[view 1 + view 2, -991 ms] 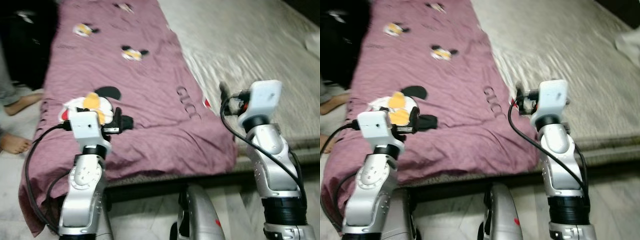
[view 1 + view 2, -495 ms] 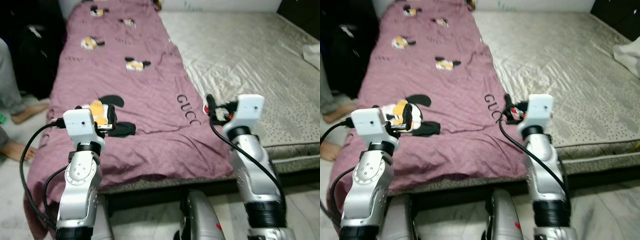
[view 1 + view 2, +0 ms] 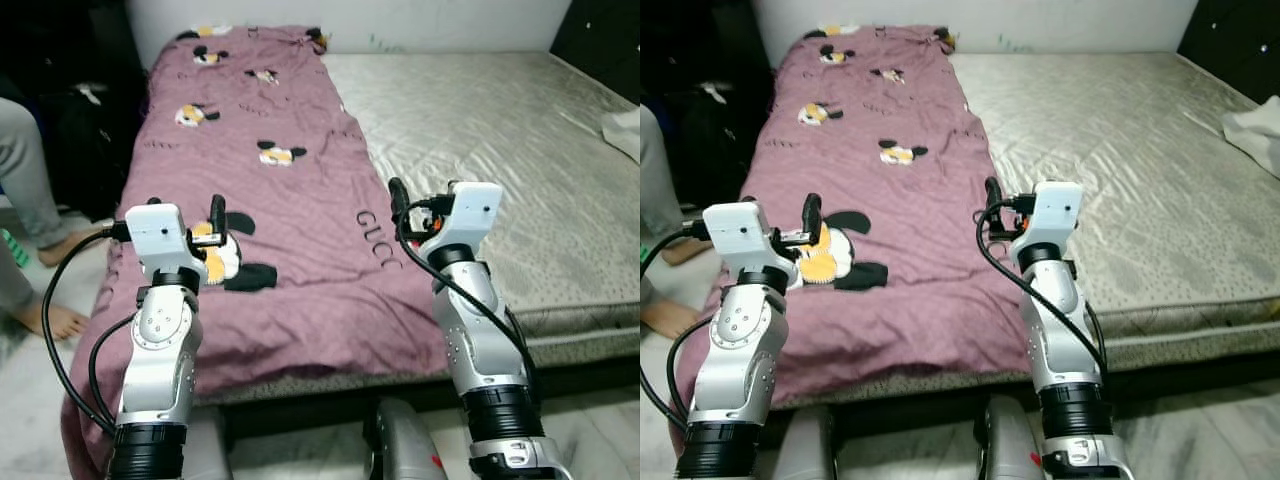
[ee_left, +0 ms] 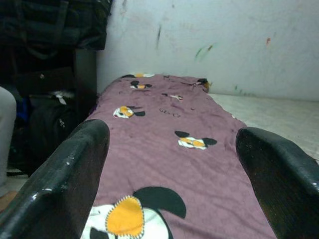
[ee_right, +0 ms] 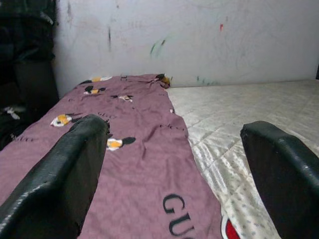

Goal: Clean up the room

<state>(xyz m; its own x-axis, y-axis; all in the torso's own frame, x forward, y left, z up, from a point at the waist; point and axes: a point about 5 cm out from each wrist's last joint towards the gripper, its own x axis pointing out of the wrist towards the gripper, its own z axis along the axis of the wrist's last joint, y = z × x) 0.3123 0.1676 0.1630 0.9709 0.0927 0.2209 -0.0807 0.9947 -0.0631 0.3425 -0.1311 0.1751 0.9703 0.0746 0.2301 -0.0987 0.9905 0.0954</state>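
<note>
Blanket (image 3: 300, 230) overhangs mattress (image 3: 500, 130), lower edge hidden by arms; L gripper (image 4: 169, 164) & R gripper (image 5: 174, 164) jaws wide.

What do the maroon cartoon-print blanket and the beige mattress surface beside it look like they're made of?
The maroon cartoon-print blanket looks like soft matte fabric, possibly fleece or cotton: it creases and drapes over the edge. The beige mattress surface looks like a slightly glossy woven or satin-like cover, judging by its sheen and ripples.
</note>
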